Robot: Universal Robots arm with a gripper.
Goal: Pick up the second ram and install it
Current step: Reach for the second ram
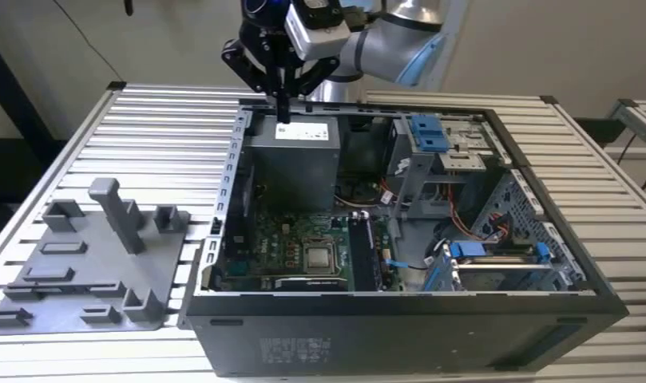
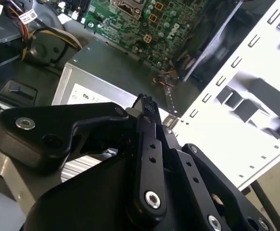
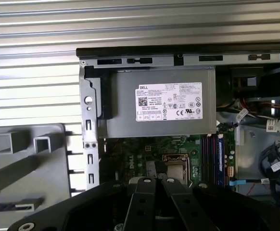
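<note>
My gripper (image 1: 283, 116) hangs over the back edge of the open computer case (image 1: 408, 307), just above the grey power supply (image 1: 296, 159). In both wrist views its black fingers (image 2: 146, 102) (image 3: 154, 181) meet at the tips with nothing between them. The green board (image 1: 291, 255) lies at the bottom of the case, with the long memory slots (image 1: 361, 251) (image 3: 212, 154) beside the processor socket. I cannot tell the second ram apart from those dark slots.
A grey printed fixture (image 1: 83, 271) with posts and pockets lies on the slatted table at the exterior view's left of the case. Blue drive brackets (image 1: 430, 132) and loose cables (image 1: 482, 231) crowd the case at the exterior view's right.
</note>
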